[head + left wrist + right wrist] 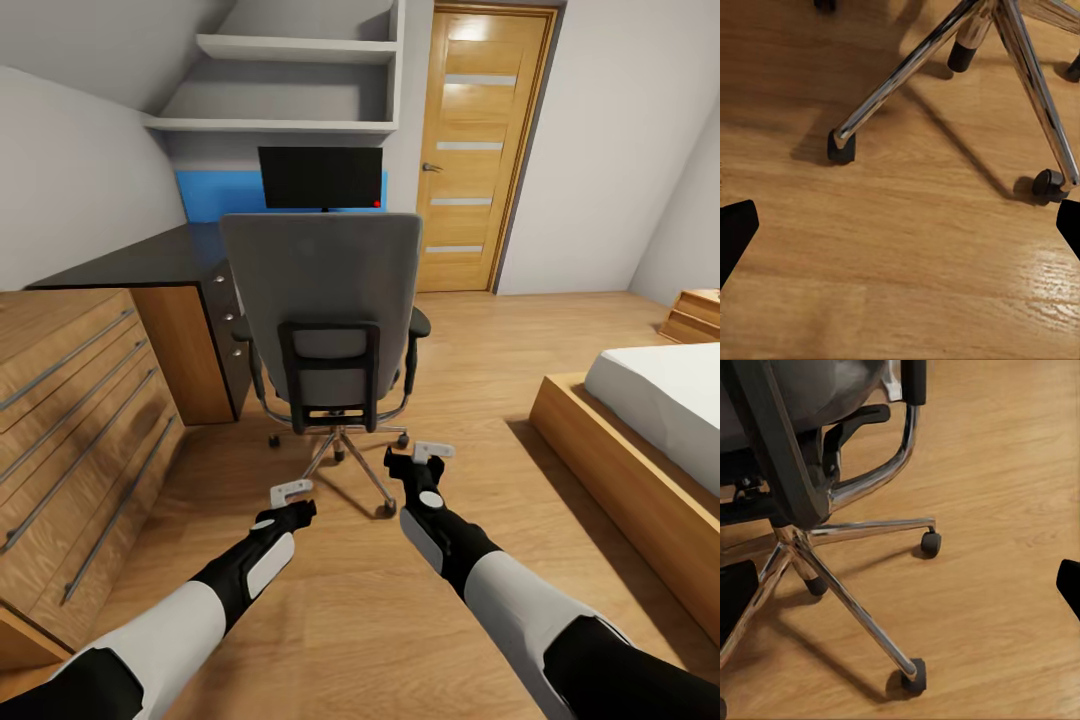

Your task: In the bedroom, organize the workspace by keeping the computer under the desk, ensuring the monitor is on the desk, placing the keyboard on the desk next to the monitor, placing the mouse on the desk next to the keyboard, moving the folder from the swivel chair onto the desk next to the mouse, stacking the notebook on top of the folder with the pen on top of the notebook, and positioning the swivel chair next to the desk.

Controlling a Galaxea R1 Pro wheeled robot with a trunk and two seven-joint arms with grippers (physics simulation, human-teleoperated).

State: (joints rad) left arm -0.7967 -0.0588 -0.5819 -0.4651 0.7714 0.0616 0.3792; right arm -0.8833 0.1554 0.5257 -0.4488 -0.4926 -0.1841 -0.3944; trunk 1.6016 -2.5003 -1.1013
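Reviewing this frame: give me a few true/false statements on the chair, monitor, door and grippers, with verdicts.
1. The swivel chair has its back toward the robot. True.
2. The monitor lies on the floor. False: it stands upright on the desk, beyond the chair.
3. The left gripper holds a chair leg. False: it is open and empty, above the wood floor.
4. The door is shut. True.
5. The right gripper grips the chair's armrest. False: it is open, near the chrome base.
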